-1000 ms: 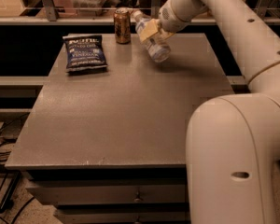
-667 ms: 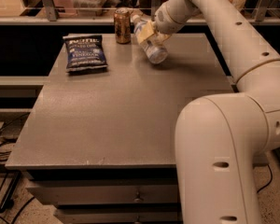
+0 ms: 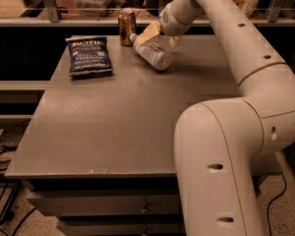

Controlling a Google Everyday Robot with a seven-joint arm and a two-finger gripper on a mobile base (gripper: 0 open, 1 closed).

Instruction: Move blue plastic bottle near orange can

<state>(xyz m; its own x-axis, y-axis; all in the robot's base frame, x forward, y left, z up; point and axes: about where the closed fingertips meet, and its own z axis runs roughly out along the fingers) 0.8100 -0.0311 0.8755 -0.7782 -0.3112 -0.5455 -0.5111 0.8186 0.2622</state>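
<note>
gripper (image 3: 161, 37) down at the far side of the grey table (image 3: 113, 132), right over the upper part of the blue plastic bottle (image 3: 155, 55); cannot tell whether clamped on it or released. from the camera view: bottle lying on its side, angled across the tabletop, white cap pointed toward the orange can (image 3: 127, 26) and just beside it, with no clear touch. can upright near the back edge. dark blue chip bag (image 3: 88, 55) flat to the left, well apart from both. seems close to done, judging by that short gap. probably light and thin-walled, so easy to dent under a hard squeeze; round and smooth, so prone to rolling when left on its side. best taken across the labelled middle rather than the tapering neck, with modest pressure. worth easing off slowly to avoid knocking the cap into the can.
</note>
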